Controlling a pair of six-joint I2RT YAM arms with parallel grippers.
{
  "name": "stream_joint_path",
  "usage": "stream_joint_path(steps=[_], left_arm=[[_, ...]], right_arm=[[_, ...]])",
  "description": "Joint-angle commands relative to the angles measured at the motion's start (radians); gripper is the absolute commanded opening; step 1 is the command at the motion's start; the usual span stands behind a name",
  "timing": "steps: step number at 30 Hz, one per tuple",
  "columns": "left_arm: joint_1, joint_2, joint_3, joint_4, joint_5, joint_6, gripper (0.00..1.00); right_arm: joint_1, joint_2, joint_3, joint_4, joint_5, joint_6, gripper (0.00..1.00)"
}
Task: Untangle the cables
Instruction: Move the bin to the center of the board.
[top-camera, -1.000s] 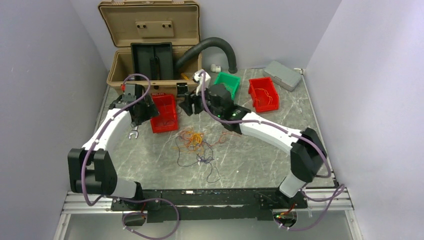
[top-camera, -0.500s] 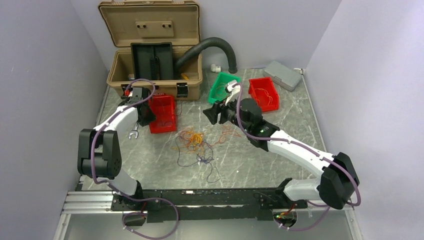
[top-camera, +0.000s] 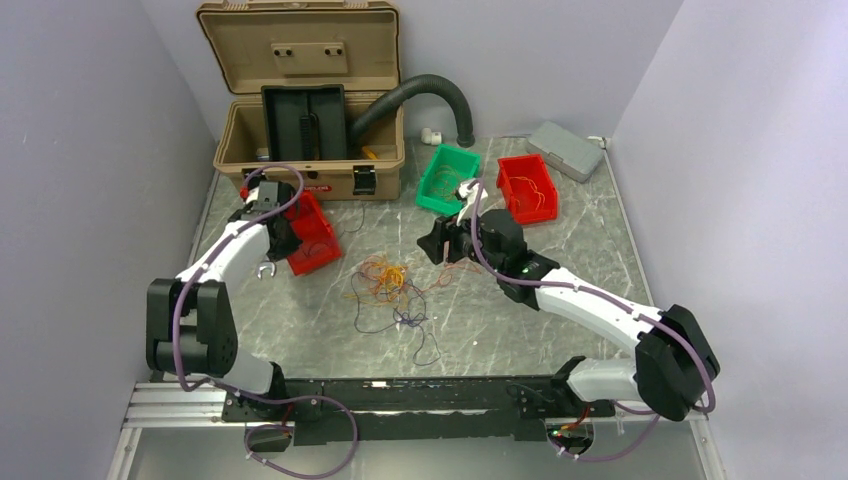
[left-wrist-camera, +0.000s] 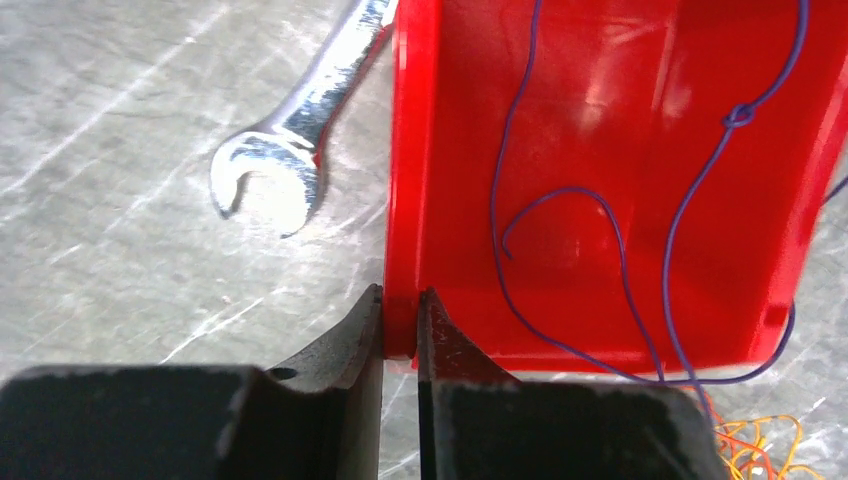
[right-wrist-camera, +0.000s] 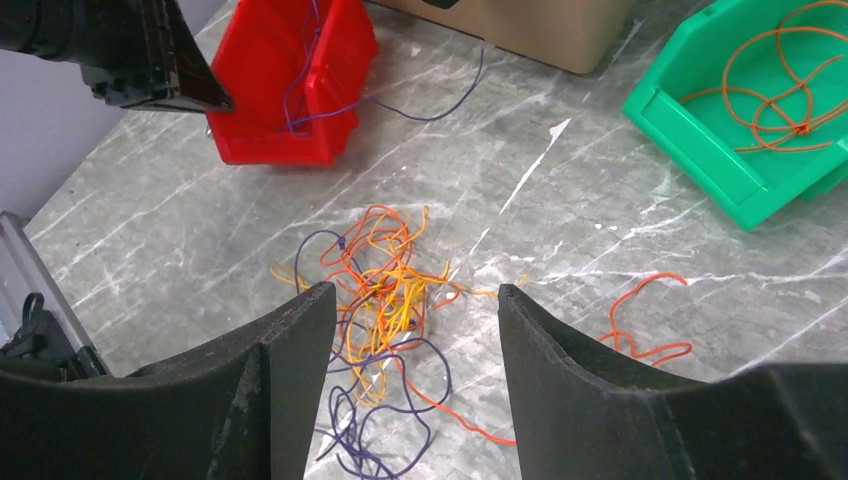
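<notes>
- Our left gripper (left-wrist-camera: 400, 322) is pinched on the side wall of the red bin (left-wrist-camera: 600, 100), one finger outside and one inside, right at a corner of the rim.
- From the top camera that bin sits skewed, on the left of the table (top-camera: 560, 240) and just in front of the tan case (top-camera: 300, 100). We can't tell whether it's lifted or resting on the table.
- There's a thin purple wire (left-wrist-camera: 600, 215) looping around inside the bin. In the right wrist view one end of it trails out over the rim onto the marble.
- A silver wrench (left-wrist-camera: 285, 140) lies on the table just beside the bin's outer wall, open end toward the gripper.
- Our right gripper (right-wrist-camera: 415, 340) has its jaws spread wide and nothing between them. It hangs over the middle of the table, looking down at the mess.
- The tangle of cables (right-wrist-camera: 385, 290) is in the middle of the table between the two arms. It's an orange and yellow clump with purple strands running out toward the near edge.
- A loose orange-red strand (right-wrist-camera: 650, 325) lies on its own just to the right of the clump.
- The green bin (right-wrist-camera: 700, 135) at the back holds a coiled orange wire (right-wrist-camera: 775, 85), and the second red bin (top-camera: 527, 190) next to it has orange wire in it too.
</notes>
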Motion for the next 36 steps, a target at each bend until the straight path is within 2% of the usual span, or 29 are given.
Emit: stream_joint_path(steps=[1,5,8,15,17,20,21,25,32,36], left_arm=[[0.031,-0.086,-0.012,-0.023,-0.087,0.012,0.16],[0.034,-0.142,-0.048,-0.015,-0.088,0.021,0.25],[0.034,-0.167,-0.061,-0.016,-0.078,0.033,0.36],[0.034,-0.212,-0.054,-0.038,-0.046,0.045,0.53],[0.034,-0.237,-0.049,-0.048,-0.027,0.042,0.64],[0.034,-0.282,-0.052,-0.052,-0.002,0.035,0.94],[0.034,-0.293,-0.057,-0.050,0.001,0.033,0.99],[0.043,-0.279,-0.070,0.004,0.004,0.041,0.99],[0.066,-0.136,-0.047,0.081,-0.024,0.075,0.99],[0.067,-0.088,-0.053,0.166,0.058,0.146,0.88]], right_arm=[[-0.007,-0.053,-0.011,0.007,0.000,0.019,0.63],[-0.009,-0.090,-0.033,-0.028,0.076,0.038,0.64],[-0.017,-0.111,-0.057,-0.038,0.120,0.057,0.64],[-0.024,-0.110,-0.090,-0.046,0.112,0.083,0.65],[-0.023,-0.105,-0.096,-0.044,0.104,0.086,0.65],[-0.023,-0.095,-0.105,-0.036,0.095,0.091,0.65],[-0.024,-0.092,-0.108,-0.031,0.094,0.091,0.65],[-0.024,-0.076,-0.109,-0.014,0.063,0.091,0.65],[-0.024,-0.073,-0.097,-0.011,0.033,0.088,0.65],[-0.024,-0.073,-0.089,-0.011,0.009,0.087,0.65]])
